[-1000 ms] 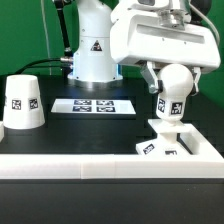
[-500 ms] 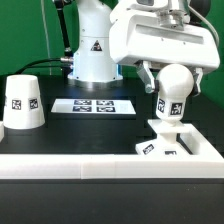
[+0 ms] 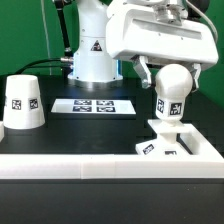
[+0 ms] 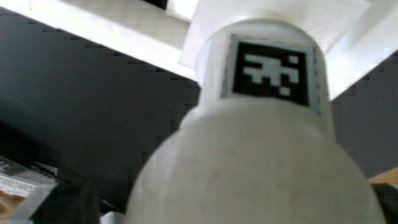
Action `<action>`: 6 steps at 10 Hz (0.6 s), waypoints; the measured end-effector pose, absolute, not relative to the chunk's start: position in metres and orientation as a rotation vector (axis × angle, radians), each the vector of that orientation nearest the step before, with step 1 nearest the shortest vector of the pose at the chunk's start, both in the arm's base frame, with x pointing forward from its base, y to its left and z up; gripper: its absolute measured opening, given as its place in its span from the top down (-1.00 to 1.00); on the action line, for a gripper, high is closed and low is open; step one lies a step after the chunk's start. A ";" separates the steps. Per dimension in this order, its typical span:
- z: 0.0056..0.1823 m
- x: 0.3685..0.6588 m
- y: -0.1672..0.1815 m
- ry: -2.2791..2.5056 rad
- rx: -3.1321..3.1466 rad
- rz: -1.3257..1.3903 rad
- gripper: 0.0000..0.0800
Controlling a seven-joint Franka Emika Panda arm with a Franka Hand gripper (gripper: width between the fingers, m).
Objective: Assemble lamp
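The bulb [image 3: 172, 98] stands upright on the low base [image 3: 165, 143], at about 3 to 4 o'clock in the exterior view. The gripper [image 3: 171, 74] hangs directly over it, with a light grey finger [image 3: 146, 72] on each side of the round head. Whether the fingers press on the bulb or stand just free of it, I cannot tell. In the wrist view the bulb fills much of the middle of the picture and its tag [image 4: 270, 65] shows clearly. The shade [image 3: 22, 102] stands wide end down at 9 o'clock, well apart. The marker board [image 3: 93, 105] lies flat near the centre, and the long white rail [image 3: 90, 163] runs across at 6 o'clock.
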State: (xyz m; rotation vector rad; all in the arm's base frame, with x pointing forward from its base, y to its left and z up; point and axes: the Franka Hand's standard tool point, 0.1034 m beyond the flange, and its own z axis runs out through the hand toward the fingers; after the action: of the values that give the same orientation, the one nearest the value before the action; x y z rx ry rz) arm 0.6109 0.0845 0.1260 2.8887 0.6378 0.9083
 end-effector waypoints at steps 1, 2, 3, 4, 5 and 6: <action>0.132 0.612 0.084 0.638 2.893 0.900 -0.75; 0.136 0.613 0.082 0.634 2.896 0.893 -0.75; 0.140 0.614 0.080 0.630 2.902 0.882 -0.75; 0.138 0.612 0.082 0.633 2.913 0.863 -0.75; 0.138 0.612 0.081 0.631 2.912 0.863 -0.75; 0.136 0.611 0.082 0.631 2.921 0.844 -0.75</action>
State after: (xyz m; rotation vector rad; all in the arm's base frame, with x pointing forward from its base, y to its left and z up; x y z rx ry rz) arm 0.6111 0.0818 0.1359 2.9211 0.6314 0.8443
